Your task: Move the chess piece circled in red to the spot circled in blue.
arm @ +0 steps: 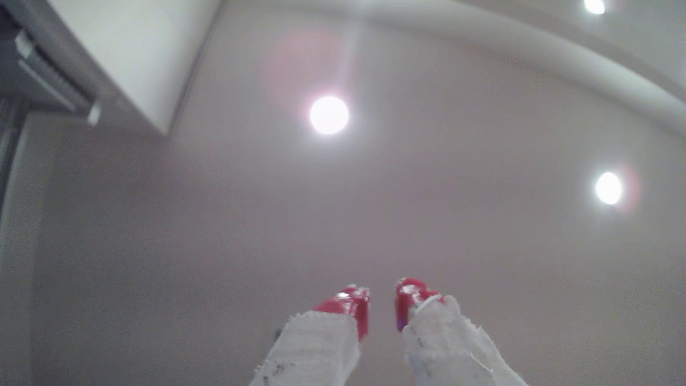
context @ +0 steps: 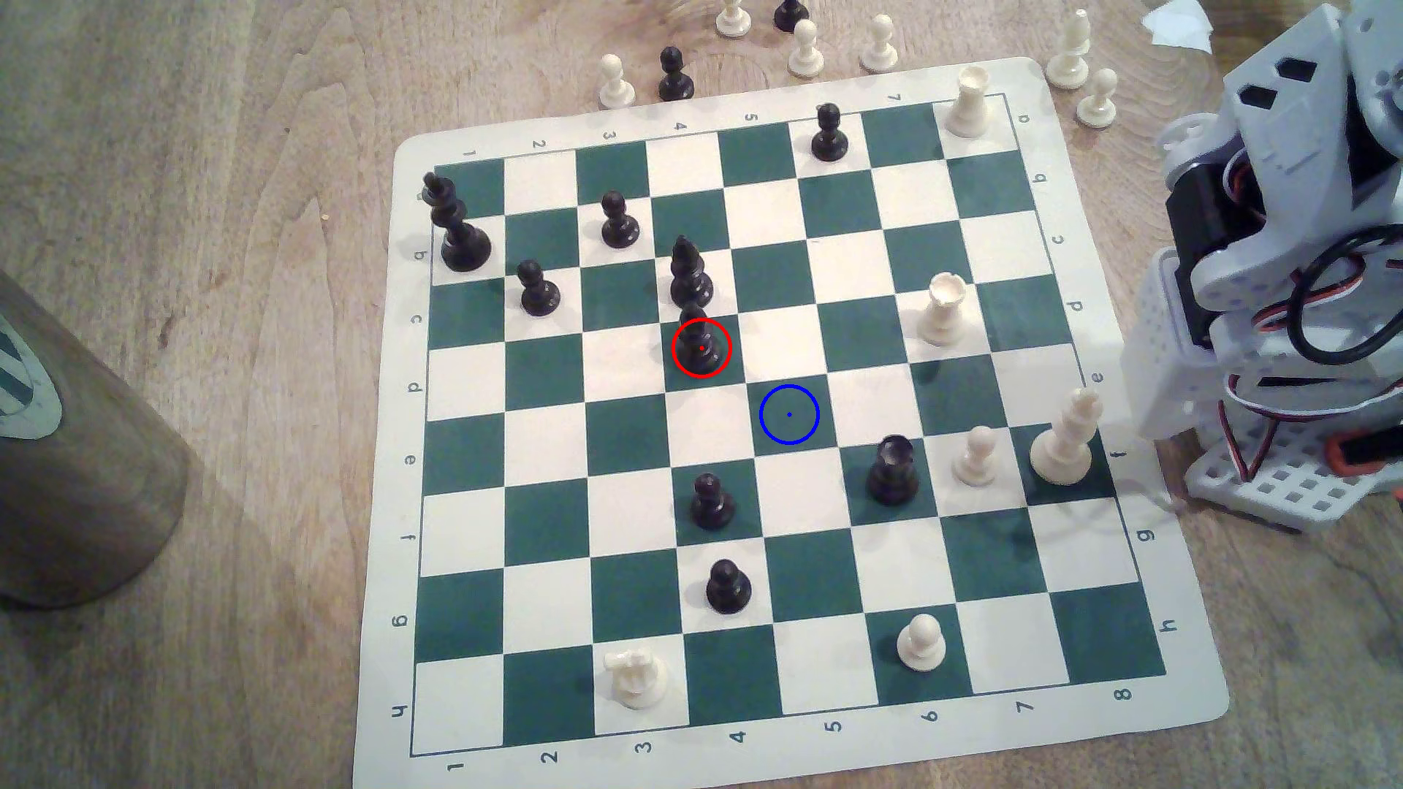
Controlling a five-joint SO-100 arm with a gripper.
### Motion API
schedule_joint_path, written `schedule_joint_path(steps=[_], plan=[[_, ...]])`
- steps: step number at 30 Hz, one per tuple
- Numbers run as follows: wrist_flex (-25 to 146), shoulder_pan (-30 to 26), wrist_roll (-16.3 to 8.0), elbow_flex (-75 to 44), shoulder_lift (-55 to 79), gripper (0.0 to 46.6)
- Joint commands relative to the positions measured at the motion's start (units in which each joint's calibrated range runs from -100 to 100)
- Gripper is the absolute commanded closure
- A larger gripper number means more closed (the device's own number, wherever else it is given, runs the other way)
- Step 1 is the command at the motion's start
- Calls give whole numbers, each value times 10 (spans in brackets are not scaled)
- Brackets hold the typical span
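Jaws [arm: 382,300] with red tips slightly apart, nothing between them, pointing up at ceiling lights [arm: 329,115]. Blue-ringed square [context: 789,414] is bare dark green near board [context: 1063,728] centre. Red-ringed black bishop [context: 700,337] stands upright on the green square at its 10 o'clock, diagonally adjacent. A second black bishop [context: 689,273] sits just beyond at 12. Arm [context: 1283,258] folded off board at 3 o'clock, on worktop [context: 228,379].

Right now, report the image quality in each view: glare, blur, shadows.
Exterior view: even, soft light, faint shadows beside pieces, the red-circled chess piece and blue-circled spot clear; the cup at the exterior view's left is blurred. Wrist view: aimed at the ceiling, lamps flaring pink, gripper soft-focused, slightly parted.
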Motion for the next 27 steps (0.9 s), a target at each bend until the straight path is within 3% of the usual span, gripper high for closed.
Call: schedule_joint_path(steps=[1, 10, 15, 23, 27], plan=[[0, 2, 5, 8, 0, 423], [275, 3, 5, -115, 0, 424], [574, 24, 3, -235, 0, 424], [842, 33, 2, -334, 0, 424], [1080, 47, -1, -423, 0, 417]])
